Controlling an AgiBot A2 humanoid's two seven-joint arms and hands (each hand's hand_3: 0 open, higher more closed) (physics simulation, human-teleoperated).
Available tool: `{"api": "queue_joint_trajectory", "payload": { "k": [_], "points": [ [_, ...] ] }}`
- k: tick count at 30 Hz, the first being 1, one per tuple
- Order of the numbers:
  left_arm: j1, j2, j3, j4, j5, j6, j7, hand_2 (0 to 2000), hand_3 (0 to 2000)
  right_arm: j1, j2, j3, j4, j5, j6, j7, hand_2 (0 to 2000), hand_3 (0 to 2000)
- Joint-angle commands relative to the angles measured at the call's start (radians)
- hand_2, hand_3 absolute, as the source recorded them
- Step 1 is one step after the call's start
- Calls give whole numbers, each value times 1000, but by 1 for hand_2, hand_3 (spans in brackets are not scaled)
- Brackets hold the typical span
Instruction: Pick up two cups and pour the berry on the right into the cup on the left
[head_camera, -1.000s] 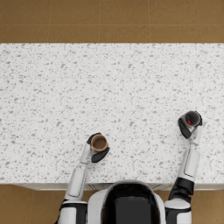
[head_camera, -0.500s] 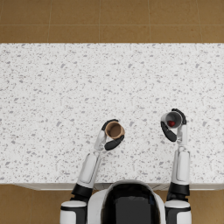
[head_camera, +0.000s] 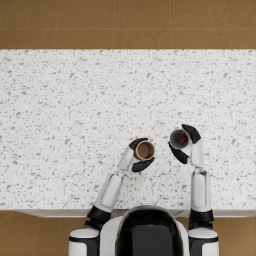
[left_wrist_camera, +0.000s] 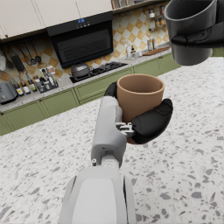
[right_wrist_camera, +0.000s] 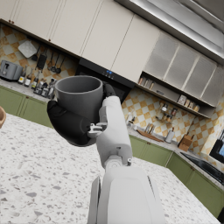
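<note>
Both cups up off the counter (head_camera: 60, 110), held over its near edge in front of the robot

Left hand (head_camera: 136, 157) wrapped around the brown cup (head_camera: 145, 150), fingers curled on its side wall. Left wrist view: cup upright, mouth up, clear of the speckled surface; can't see inside it from that angle. Head view shows only a brown interior

Right hand (head_camera: 186, 145) wrapped around the dark grey cup (head_camera: 179, 139), fingers around the wall, thumb side toward the brown cup. Something red inside it in head view = berry (head_camera: 182, 140). Right wrist view: grey cup roughly upright, rim about level

Grey cup is just to the robot's right of the brown one, near but not touching. Left wrist view has the grey cup (left_wrist_camera: 191, 30) higher than the brown cup (left_wrist_camera: 139, 97)

Background in wrist views: green kitchen cabinets (left_wrist_camera: 65, 103), black oven (left_wrist_camera: 83, 43), checkered backsplash
</note>
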Motion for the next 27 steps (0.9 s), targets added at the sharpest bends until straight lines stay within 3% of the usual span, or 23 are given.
{"api": "queue_joint_trajectory", "payload": {
  "k": [1,14,27],
  "points": [
    [63,-53,75,18,8,-1,0,2000,1280,31,-5,15,54,32,0,0,2000,1280],
    [68,-38,73,34,30,-1,1,2000,1280,27,-19,124,160,448,9,2,2000,1280],
    [60,-27,61,40,30,-3,1,2000,1280,6,-28,164,221,866,15,4,2000,1280]
  ]
}}
